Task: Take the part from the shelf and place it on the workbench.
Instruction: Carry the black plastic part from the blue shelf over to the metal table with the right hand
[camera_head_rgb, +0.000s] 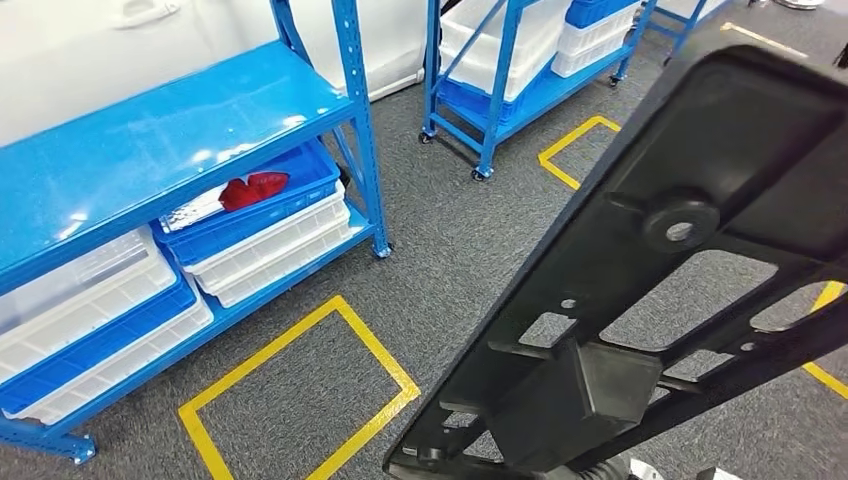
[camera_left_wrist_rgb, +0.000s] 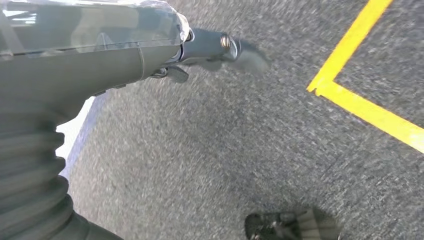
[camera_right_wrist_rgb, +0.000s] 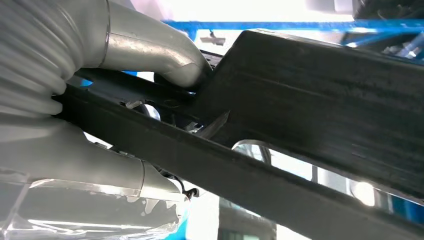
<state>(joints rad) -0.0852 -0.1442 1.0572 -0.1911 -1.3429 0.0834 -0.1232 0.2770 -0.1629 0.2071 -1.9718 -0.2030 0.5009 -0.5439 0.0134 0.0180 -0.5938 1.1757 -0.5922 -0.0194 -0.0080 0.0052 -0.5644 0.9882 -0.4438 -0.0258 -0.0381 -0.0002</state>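
Left side first: the blue shelf (camera_head_rgb: 190, 130) sits off to the left with its bins. The left hand (camera_left_wrist_rgb: 210, 47) hangs over the grey carpet (camera_left_wrist_rgb: 210, 150), too blurry to tell its fingers' state. To the right, the black part (camera_head_rgb: 690, 230) is off the shelf, gripped by the right hand (camera_right_wrist_rgb: 145, 70). I'd keep it level and clear of the shelf posts while carrying; no workbench visible.

Open carpet (camera_head_rgb: 450, 250) ahead — blue shelf (camera_head_rgb: 200, 120) flanks left.
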